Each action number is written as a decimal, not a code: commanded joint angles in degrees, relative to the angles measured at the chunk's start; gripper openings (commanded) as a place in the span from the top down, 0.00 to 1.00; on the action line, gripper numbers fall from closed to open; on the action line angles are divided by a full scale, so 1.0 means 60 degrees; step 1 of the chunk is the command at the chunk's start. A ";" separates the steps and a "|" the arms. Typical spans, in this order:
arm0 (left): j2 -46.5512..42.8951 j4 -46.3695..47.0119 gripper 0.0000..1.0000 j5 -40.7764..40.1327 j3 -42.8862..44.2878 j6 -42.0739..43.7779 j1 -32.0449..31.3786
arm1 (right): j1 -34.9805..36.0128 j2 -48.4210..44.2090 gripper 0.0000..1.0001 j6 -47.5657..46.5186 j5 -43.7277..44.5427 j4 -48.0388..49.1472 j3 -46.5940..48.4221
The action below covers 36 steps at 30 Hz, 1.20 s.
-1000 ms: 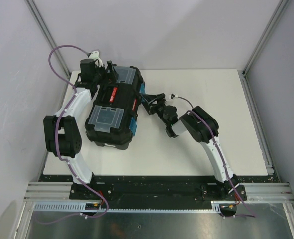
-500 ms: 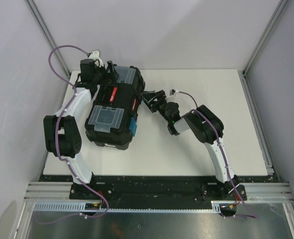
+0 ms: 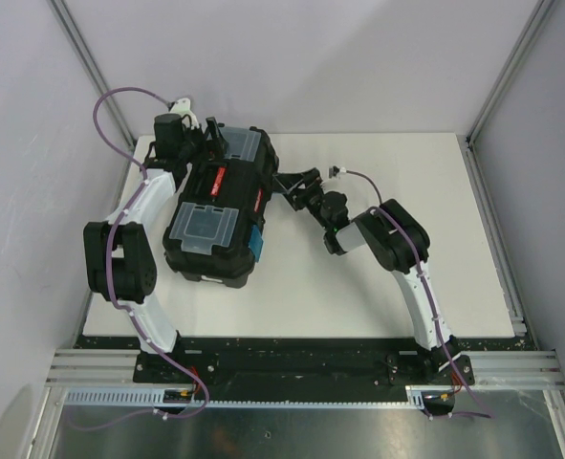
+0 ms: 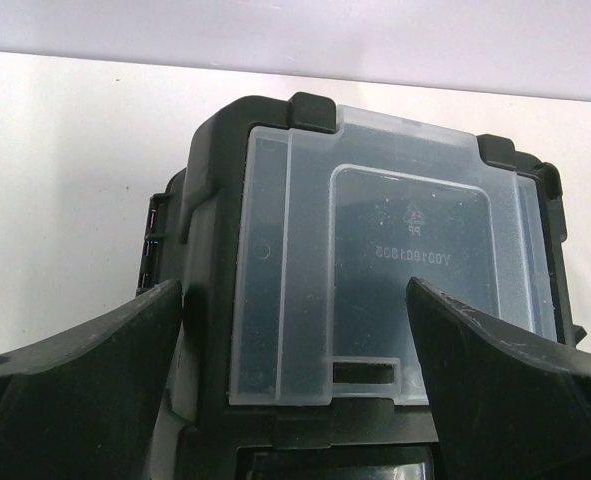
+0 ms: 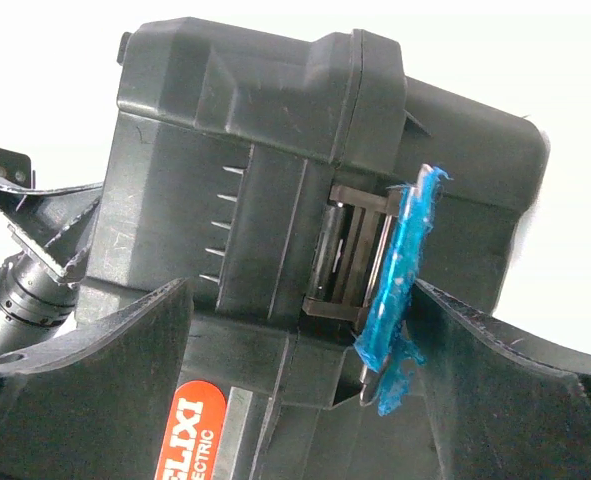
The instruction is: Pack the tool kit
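The black toolbox (image 3: 220, 206) is lying closed on the left part of the white table (image 3: 406, 191), running away from the arm bases. Its red-marked handle (image 3: 219, 180) is showing on top between two clear lid compartments. The left gripper (image 3: 212, 142) is hanging over the far end of the box with its claw spread wide. In the left wrist view its black fingers (image 4: 75, 400) are framing the far compartment lid (image 4: 375, 290). The bottom edge is cutting off the fingers' roots, and whether either finger is touching the box cannot be told. Behind that frosted lid only darkness is showing, and the moulded lettering on it is hard to read. The right gripper (image 3: 287, 182) is sitting just beside the box's right flank, its claw also spread and pinching nothing. In the right wrist view a blue latch (image 5: 400, 290) is standing tilted off the box wall between that gripper's fingers (image 5: 85, 390). A red label (image 5: 190, 420) is being cropped at the lower edge, so only part of its wording is showing.
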 commanded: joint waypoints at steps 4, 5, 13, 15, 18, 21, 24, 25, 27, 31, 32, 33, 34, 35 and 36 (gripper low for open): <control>0.0072 -0.1478 0.04 -0.0137 -0.0538 0.0506 -0.0105 | 0.0125 -0.0183 0.08 -0.0406 -0.0349 0.1369 0.0568; 0.0071 -0.1474 0.04 -0.0132 -0.0535 0.0504 -0.0103 | 0.0138 -0.0269 0.08 -0.0490 -0.0419 0.1069 0.0658; 0.0050 -0.1471 0.04 -0.0140 -0.0588 0.0503 -0.0118 | 0.0240 -0.0646 0.12 -0.1758 -0.1096 -0.3125 0.2173; 0.0044 -0.1471 0.04 -0.0135 -0.0590 0.0503 -0.0134 | 0.0283 -0.0618 0.17 -0.1991 -0.1168 -0.4221 0.2617; 0.0034 -0.1474 0.04 -0.0149 -0.0616 0.0534 -0.0151 | 0.0433 -0.0712 0.22 -0.2664 -0.1037 -0.5658 0.3192; 0.0059 -0.1471 0.04 -0.0162 -0.0654 0.0571 -0.0204 | 0.0580 -0.0832 0.27 -0.3364 -0.0812 -0.6937 0.3791; 0.0073 -0.1480 0.04 -0.0204 -0.0694 0.0680 -0.0293 | 0.0622 -0.0915 0.31 -0.3790 -0.0708 -0.7873 0.4348; 0.0086 -0.1475 0.04 -0.0210 -0.0701 0.0716 -0.0329 | 0.0628 -0.0913 0.32 -0.3911 -0.0708 -0.8202 0.4584; 0.0097 -0.1479 0.04 -0.0222 -0.0725 0.0761 -0.0385 | 0.0615 -0.0872 0.35 -0.4107 -0.0778 -0.8735 0.5014; 0.0149 -0.1479 0.04 -0.0197 -0.0768 0.0747 -0.0441 | 0.0611 -0.0703 0.48 -0.4242 -0.1146 -0.9256 0.5616; 0.0161 -0.1482 0.04 -0.0170 -0.0789 0.0735 -0.0446 | 0.0608 -0.0646 0.54 -0.4261 -0.1220 -0.9341 0.5716; 0.0160 -0.1484 0.04 -0.0135 -0.0792 0.0736 -0.0457 | 0.0621 -0.0611 0.59 -0.4285 -0.1264 -0.9412 0.5789; 0.0181 -0.1477 0.04 -0.0095 -0.0809 0.0744 -0.0462 | 0.0643 -0.0578 0.64 -0.4326 -0.1294 -0.9470 0.5861; 0.0192 -0.1474 0.04 -0.0075 -0.0824 0.0748 -0.0472 | 0.0653 -0.0562 0.69 -0.4376 -0.1316 -0.9536 0.5920; 0.0197 -0.1480 0.04 -0.0065 -0.0839 0.0757 -0.0484 | 0.0666 -0.0517 0.74 -0.4394 -0.1349 -0.9612 0.5993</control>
